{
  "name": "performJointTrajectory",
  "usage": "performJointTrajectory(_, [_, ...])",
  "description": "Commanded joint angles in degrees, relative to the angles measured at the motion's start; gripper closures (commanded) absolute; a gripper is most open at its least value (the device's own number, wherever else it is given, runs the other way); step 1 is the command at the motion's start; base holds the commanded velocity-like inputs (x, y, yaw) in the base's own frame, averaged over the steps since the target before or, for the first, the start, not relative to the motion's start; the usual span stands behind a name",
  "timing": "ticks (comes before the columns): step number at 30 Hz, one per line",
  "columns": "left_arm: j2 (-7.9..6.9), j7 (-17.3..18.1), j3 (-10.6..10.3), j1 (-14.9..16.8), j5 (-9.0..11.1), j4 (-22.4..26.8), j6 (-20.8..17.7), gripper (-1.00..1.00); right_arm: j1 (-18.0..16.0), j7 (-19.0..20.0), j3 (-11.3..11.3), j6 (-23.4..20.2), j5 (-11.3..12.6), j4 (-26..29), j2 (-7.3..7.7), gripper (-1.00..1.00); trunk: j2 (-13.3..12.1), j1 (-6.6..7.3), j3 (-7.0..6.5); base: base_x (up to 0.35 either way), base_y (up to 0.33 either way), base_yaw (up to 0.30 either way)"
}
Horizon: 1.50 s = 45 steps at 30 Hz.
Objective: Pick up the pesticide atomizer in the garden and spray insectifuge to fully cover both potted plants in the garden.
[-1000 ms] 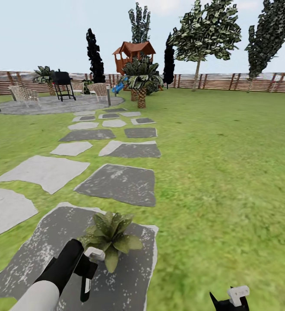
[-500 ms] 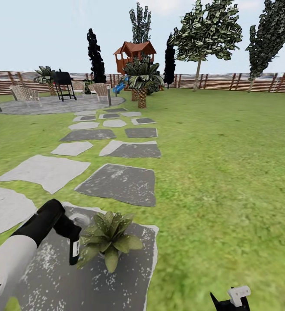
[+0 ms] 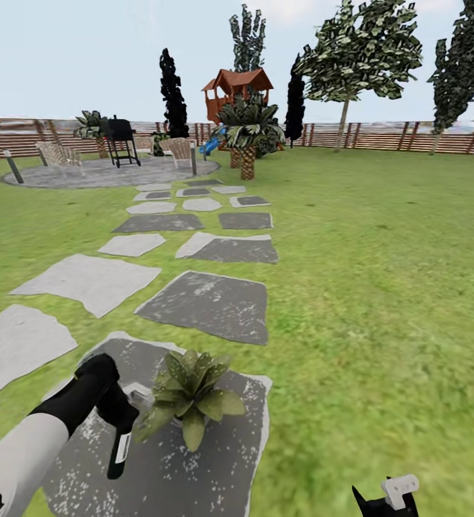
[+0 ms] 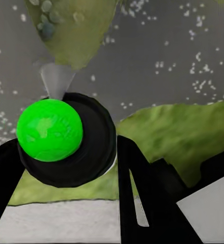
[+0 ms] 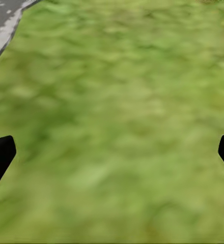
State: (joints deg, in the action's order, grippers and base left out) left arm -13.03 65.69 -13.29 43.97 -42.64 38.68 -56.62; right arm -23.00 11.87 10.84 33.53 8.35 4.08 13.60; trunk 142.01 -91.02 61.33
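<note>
The left gripper [image 3: 122,424] is clamping the atomizer [image 3: 120,449] and holding it over the nearest dark stone [image 3: 215,467] of the path, near that stone's left edge. The bottle is hanging roughly upright, its pale label facing the camera, just beside the leaves of a potted plant [image 3: 190,391]. That plant is sitting near the middle of the stone's far edge. In the left wrist view the atomizer [image 4: 66,140] is showing as a dark round body with a bright green cap between the black fingers [image 4: 142,203], with the plant's leaves [image 4: 178,137] lying over the speckled stone [image 4: 158,56] beneath.

The right gripper [image 3: 388,500] is sitting low over the lawn [image 3: 380,287], its fingers [image 5: 0,157] spread wide apart above grass [image 5: 117,127].
</note>
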Motion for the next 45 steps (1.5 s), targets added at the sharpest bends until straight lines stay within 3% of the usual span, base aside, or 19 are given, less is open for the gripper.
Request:
performJointTrajectory(1, [0.38,0.4,-0.2,-1.3,-0.6,0.2,-0.2,1.00,0.0,0.3,0.3,0.1,0.6,0.0,0.02,-1.00,0.0,0.01,0.05,0.143,-0.189,0.006])
performJointTrajectory(5, [1.29,0.4,-0.1,-2.2,-0.7,0.2,-0.2,1.00,0.0,0.3,0.3,0.1,0.6,0.0,0.09,-1.00,0.0,0.01,0.05,0.085,-0.245,0.001])
performJointTrajectory(18, [1.00,0.1,0.2,-2.2,-0.8,0.4,-0.3,1.00,0.0,0.3,0.3,0.1,0.6,0.0,0.02,-1.00,0.0,0.01,0.05,-0.004,-0.269,0.129])
performJointTrajectory(23, [0.63,-5.0,0.6,-2.3,-0.4,0.2,-0.5,1.00,0.0,0.3,0.3,0.1,0.6,0.0,0.02,-1.00,0.0,0.01,0.05,-0.108,-0.130,0.276])
performJointTrajectory(25, [0.59,-7.1,1.9,-2.9,-0.3,0.1,-0.4,1.00,0.0,0.3,0.3,0.1,0.6,0.0,0.02,-1.00,0.0,0.01,0.05,-0.021,-0.020,0.277])
performJointTrajectory(27, [0.67,-9.2,6.1,-3.7,-0.3,0.1,-0.1,1.00,0.0,0.3,0.3,0.1,0.6,0.0,0.02,-1.00,0.0,0.01,0.05,-0.005,-0.005,0.259])
performJointTrajectory(30, [1.17,-11.7,8.4,-4.4,-0.2,0.1,0.0,1.00,0.0,0.3,0.3,0.1,0.6,0.0,0.02,-1.00,0.0,0.01,0.05,-0.001,-0.001,0.107])
performJointTrajectory(40, [3.68,-12.7,8.9,-6.0,0.0,0.3,0.2,1.00,0.0,0.3,0.3,0.1,0.5,-0.1,0.18,-1.00,0.0,0.01,0.05,0.188,-0.005,0.007])
performJointTrajectory(45, [3.87,-12.7,9.0,-6.1,0.0,0.4,0.3,1.00,0.0,0.3,0.3,0.1,0.5,-0.1,0.19,-1.00,0.0,0.01,0.05,0.225,-0.163,0.000])
